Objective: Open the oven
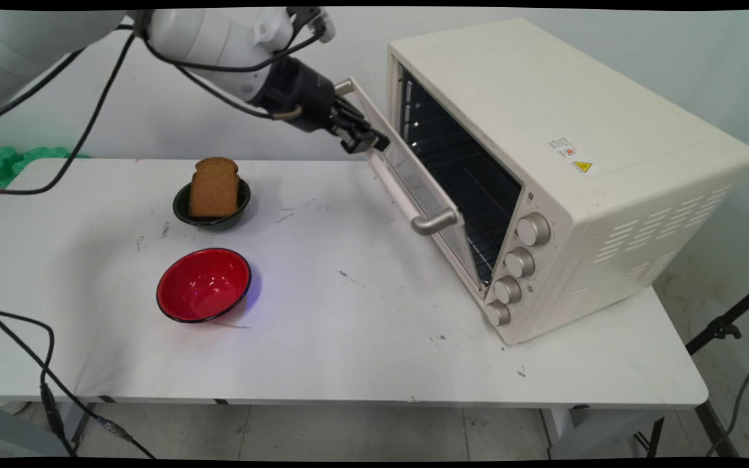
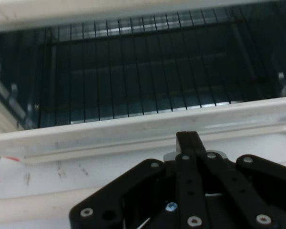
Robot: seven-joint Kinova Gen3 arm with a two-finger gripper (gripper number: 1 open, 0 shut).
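Gripper [image 1: 367,140]: I'm seeing fingers closed together, hooked over the oven door [image 1: 413,188]'s handle bar; risking slipping off, door swinging.

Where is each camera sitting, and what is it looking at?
Main view: sits above the table's near side, looking down across it at the oven, two bowls and the wall; arm and claw show.
Hand view: rides on the hand, looking past the door's edge into the oven; claw shows at bottom.
Shared: oven rack, door, claw.
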